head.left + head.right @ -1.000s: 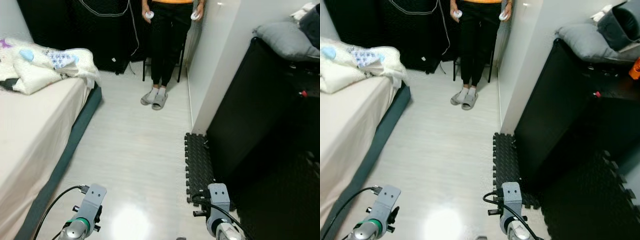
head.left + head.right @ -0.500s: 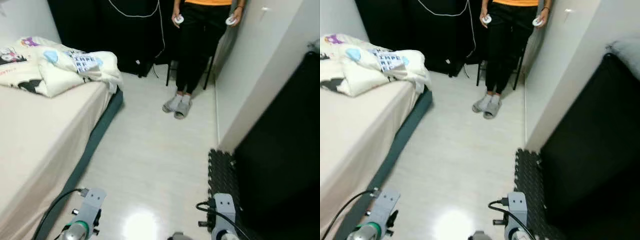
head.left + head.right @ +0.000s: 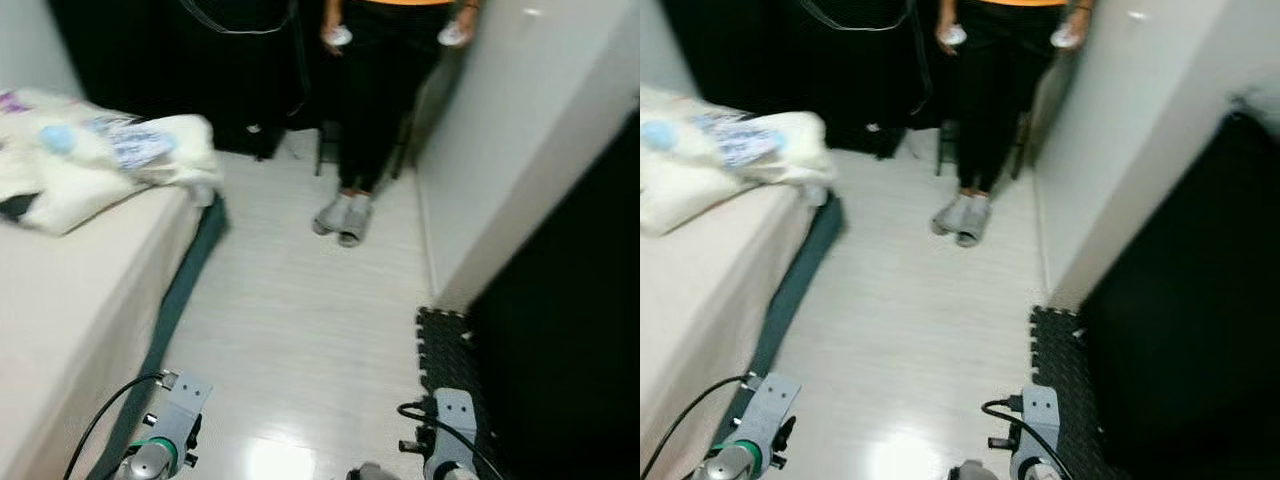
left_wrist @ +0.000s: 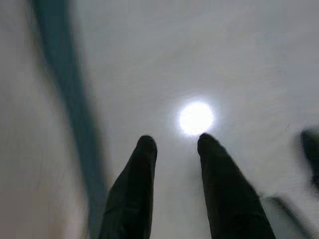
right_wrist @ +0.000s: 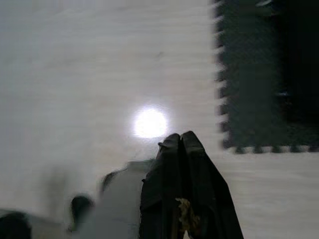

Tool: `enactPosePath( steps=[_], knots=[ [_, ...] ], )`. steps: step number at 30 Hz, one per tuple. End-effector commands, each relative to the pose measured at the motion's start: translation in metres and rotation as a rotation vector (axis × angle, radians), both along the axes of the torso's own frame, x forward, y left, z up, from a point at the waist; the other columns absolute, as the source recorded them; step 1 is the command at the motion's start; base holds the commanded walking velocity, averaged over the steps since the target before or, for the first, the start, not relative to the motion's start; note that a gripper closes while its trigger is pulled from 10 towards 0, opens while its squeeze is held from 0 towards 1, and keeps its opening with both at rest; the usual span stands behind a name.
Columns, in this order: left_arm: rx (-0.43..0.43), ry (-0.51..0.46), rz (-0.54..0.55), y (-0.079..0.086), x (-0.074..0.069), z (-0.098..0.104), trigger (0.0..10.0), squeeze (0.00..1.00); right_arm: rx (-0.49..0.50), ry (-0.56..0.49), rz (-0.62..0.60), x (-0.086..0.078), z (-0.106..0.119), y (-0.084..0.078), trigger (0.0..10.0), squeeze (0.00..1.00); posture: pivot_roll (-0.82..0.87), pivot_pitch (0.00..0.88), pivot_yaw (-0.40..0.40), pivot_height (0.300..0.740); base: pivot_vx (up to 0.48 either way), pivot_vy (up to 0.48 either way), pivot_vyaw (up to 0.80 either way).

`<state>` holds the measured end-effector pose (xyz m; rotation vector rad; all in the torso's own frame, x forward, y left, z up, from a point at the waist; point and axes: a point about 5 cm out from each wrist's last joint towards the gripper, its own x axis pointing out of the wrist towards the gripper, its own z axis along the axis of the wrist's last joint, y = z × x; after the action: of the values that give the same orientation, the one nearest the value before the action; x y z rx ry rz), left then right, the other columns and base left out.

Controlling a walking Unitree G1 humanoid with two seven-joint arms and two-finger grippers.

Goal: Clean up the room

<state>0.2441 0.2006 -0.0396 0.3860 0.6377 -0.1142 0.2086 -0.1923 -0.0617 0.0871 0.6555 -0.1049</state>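
While both silver arms hang low at the bottom of the head views, the left gripper (image 4: 174,142) points down at the pale floor (image 3: 300,310) with its two black fingers (image 4: 134,189) parted and nothing between them, and the right gripper (image 5: 180,142) also hangs over the floor with its fingers pressed together and empty. To the robot's left stands a bed (image 3: 70,330) with a cream cover and a dark green base edge (image 3: 175,300), and a crumpled white blanket (image 3: 110,160) with blue patches lies heaped at its far end. To the right a black cabinet (image 3: 570,330) stands against the white wall (image 3: 500,130), with a black foam mat (image 3: 445,350) of interlocking tiles on the floor at its foot. Straight ahead, at the far end of the floor, a person in black trousers and grey slippers (image 3: 340,215) stands holding a small white controller (image 3: 338,36) in each hand. The head views are somewhat blurred.
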Motion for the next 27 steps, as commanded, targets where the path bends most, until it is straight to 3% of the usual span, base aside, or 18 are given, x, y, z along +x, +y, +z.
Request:
enactPosePath(
  steps=[1, 13, 27],
  knots=[
    [0.011, 0.055, 0.01, 0.0057, -0.0142, -0.0096, 10.0, 0.0, 0.013, 0.005, -0.006, -0.0003, -0.0008, 0.0025, 10.0, 0.0, 0.04, 0.061, 0.004, 0.701, 0.428, 0.0, -0.8],
    [0.01, 0.054, 0.007, 0.0045, -0.0138, -0.0095, 10.0, 0.0, 0.005, 0.001, 0.011, 0.0008, -0.0001, 0.0033, 10.0, 0.0, 0.04, 0.063, 0.0, 0.701, 0.424, 0.0, -0.78],
    [0.007, 0.05, 0.003, 0.0024, -0.0129, -0.0092, 10.0, 0.0, -0.014, -0.019, 0.052, 0.0056, 0.0032, 0.0048, 10.0, 0.0, 0.05, 0.058, -0.004, 0.701, 0.423, 0.0, 0.0]
  ],
)
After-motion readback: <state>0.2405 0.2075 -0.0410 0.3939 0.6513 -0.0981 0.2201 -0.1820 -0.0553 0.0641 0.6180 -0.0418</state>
